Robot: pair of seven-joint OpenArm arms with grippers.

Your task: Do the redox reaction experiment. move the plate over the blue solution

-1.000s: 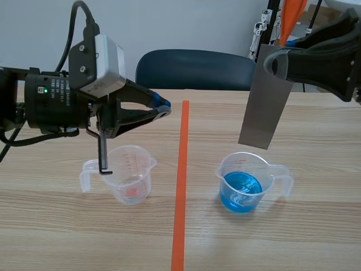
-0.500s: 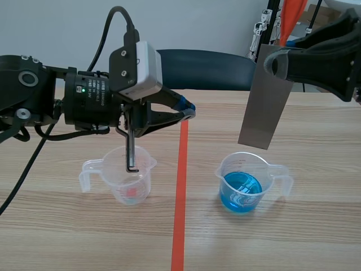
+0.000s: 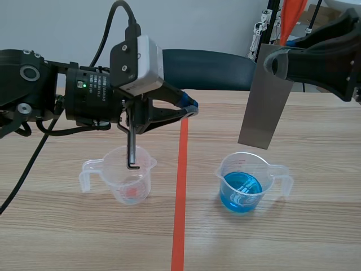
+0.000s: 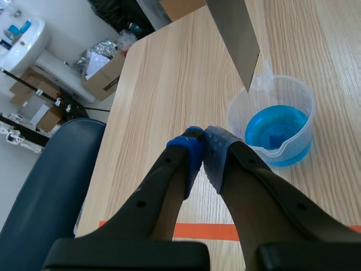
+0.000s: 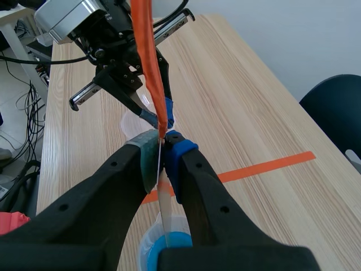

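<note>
Okay, holds the grey metal plate (image 3: 265,101) in the right gripper (image 5: 162,148), with the fingers pinched onto its top end and one pad on each face. Hangs it nearly upright, slightly tilted, short side down. Has its lower edge just above the rim of the clear beaker (image 3: 266,168), apart from the blue solution (image 3: 241,192) and not dipped in it. Seen edge-on in the right wrist view: a thin pale strip between the pads, running down toward the blue. In the left wrist view, has its lower corner by the beaker's far rim, above the liquid.

Stands the beaker on the table (image 3: 316,226), right of the orange tape line (image 3: 180,186), handle turned to the right.

Has the left gripper (image 3: 190,107) closed on nothing, its pad tips touching. Raised above the table at the tape line, pointing toward the beaker and well apart from it.

Carries a thin black L-shaped rod (image 3: 131,149) under the left arm; cannot tell what fixes it. Rod's bent lower end at the mouth of a second clear cup (image 3: 130,183), which sits left of the tape with a reddish trace in its bottom.

Beyond the table's far edge, a dark blue chair (image 3: 208,68).
</note>
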